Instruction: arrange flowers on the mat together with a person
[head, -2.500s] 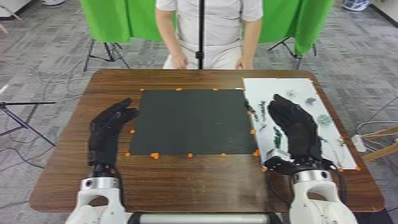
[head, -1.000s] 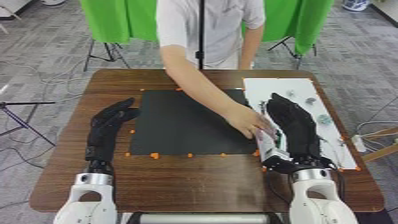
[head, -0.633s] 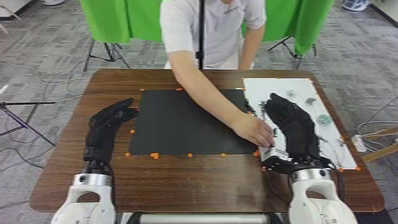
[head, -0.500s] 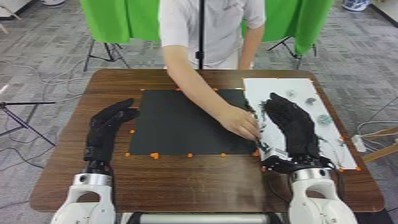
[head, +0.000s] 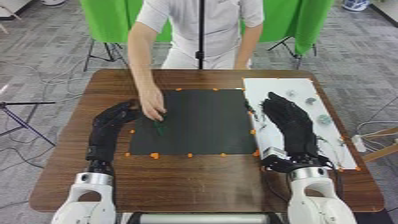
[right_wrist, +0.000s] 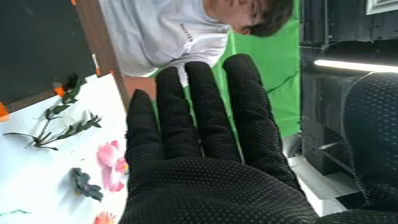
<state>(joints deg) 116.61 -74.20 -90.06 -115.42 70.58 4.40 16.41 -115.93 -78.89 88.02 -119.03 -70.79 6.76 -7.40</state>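
Note:
In the head view the left hand (head: 113, 117) is held beside the left edge of the dark mat (head: 200, 135), fingers relaxed. The right hand (head: 289, 117) is over the white sheet (head: 264, 85) with straight fingers; in the right wrist view the right hand (right_wrist: 213, 185) is open and holds nothing. A person's hand (head: 152, 106) holds a green sprig (head: 160, 128) at the mat's upper left part, close to the left hand. On the sheet in the right wrist view lie a leafy stem (right_wrist: 53, 132), a pink flower (right_wrist: 109, 165) and a dark flower (right_wrist: 82, 184).
Orange tabs (head: 155, 156) mark the mat's edges. The brown table (head: 195, 185) extends in front of the mat. Small pale flowers (head: 323, 119) lie on the sheet to the right of the right hand. The person's arm (head: 140, 65) crosses the table's far edge.
The person's hand reached to the white sheet beside the right hand, then moved left across the mat, and a green sprig now shows at its fingertips. Both robot hands have stayed nearly in place.

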